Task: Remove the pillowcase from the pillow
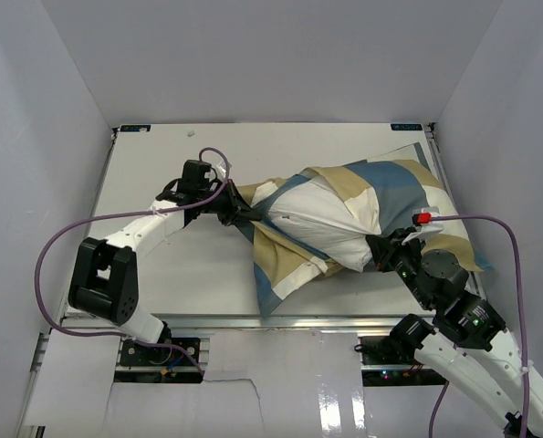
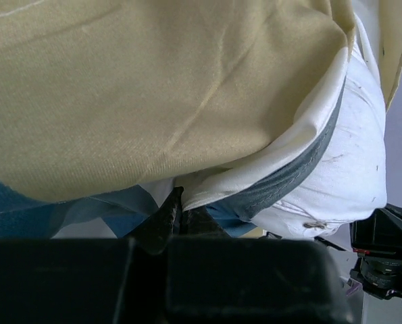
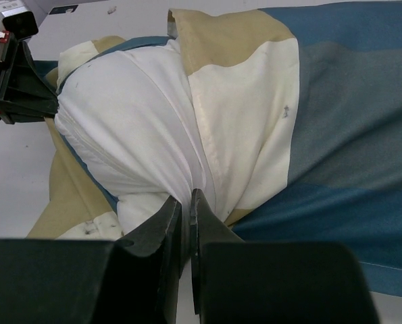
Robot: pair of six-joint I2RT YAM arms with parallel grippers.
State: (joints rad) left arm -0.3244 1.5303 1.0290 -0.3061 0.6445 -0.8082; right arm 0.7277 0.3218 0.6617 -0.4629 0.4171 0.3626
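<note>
The pillow (image 1: 321, 224) lies right of centre, its white middle exposed between the pillowcase (image 1: 408, 187) edges. The left gripper (image 1: 230, 212) is clamped on bunched pillowcase at the left end. The right gripper (image 1: 378, 251) is closed at the pillow's near edge. Bare table (image 1: 161, 164) lies to the left.

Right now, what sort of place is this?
Likely a lab robot test cell: plain white walls enclose the table, and the cabled left arm and right arm are bolted at its near edge.
</note>
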